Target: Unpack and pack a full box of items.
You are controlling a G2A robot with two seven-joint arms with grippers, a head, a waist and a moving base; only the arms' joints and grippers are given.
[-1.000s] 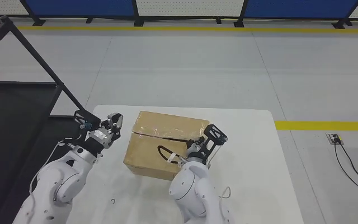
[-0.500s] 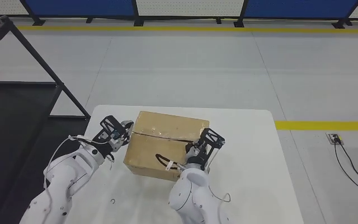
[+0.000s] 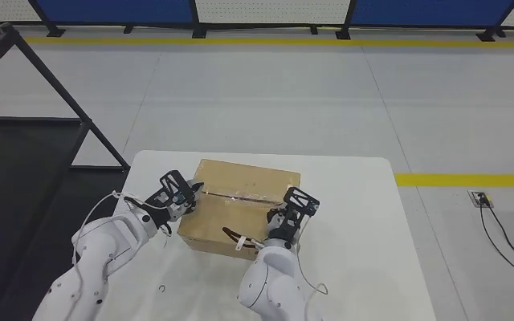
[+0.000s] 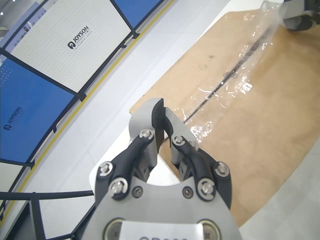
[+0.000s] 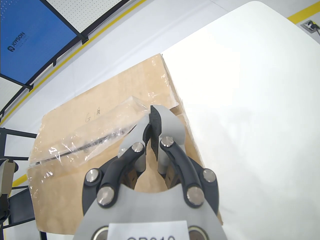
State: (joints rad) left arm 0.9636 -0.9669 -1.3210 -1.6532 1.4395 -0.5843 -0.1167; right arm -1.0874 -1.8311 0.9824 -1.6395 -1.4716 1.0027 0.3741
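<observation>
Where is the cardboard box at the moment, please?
In the top view, the cardboard box sits on the white table, between the left gripper and the right gripper.

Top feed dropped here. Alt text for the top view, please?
A closed cardboard box, clear tape along its top seam, sits on a white table. The left gripper is at one end of the seam, the right gripper at the other.

A white table (image 3: 361, 241) stands on grey floor (image 3: 265, 96) with yellow lines (image 3: 454, 180).
</observation>
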